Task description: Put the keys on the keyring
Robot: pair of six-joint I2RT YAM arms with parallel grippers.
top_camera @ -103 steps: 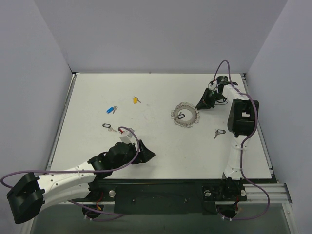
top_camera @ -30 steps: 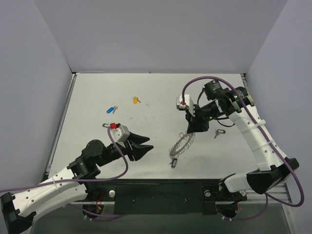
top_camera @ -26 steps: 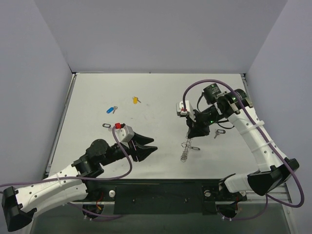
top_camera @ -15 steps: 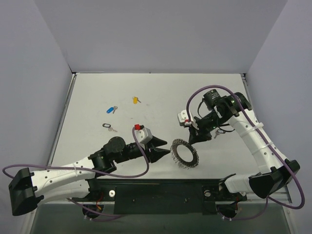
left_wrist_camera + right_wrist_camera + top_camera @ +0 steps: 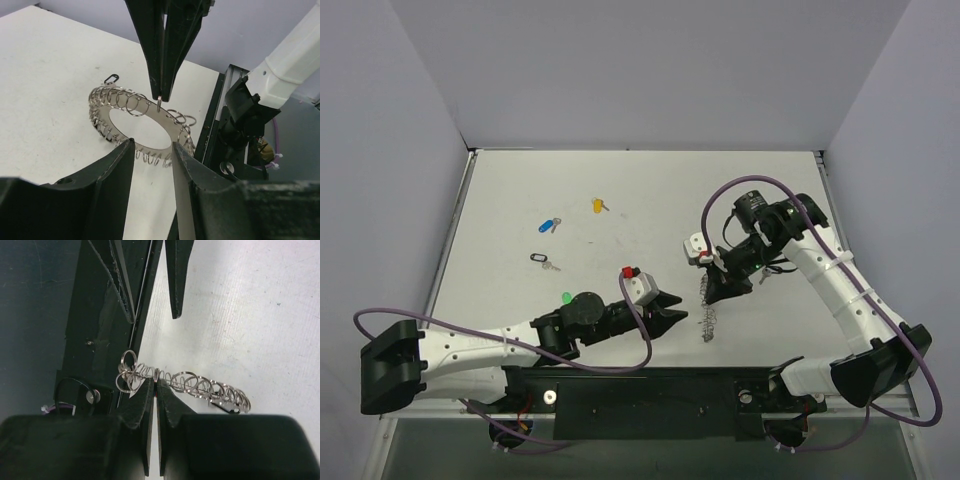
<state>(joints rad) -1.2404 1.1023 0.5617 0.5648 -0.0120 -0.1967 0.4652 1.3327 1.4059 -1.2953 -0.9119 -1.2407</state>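
i hang the lacy silvery wire keyring (image 5: 131,106) from my clenched right gripper (image 5: 160,98), facing my released left gripper (image 5: 152,146) for access.

The white table (image 5: 650,185) carries five small keys, four of them on its left half and well apart from one another. The yellow key (image 5: 599,205) lies farthest back. The blue key (image 5: 549,225) is left of it and a little nearer. A black key (image 5: 542,260) sits nearer still. The green key (image 5: 566,298) is nearest of all, only its cap showing.
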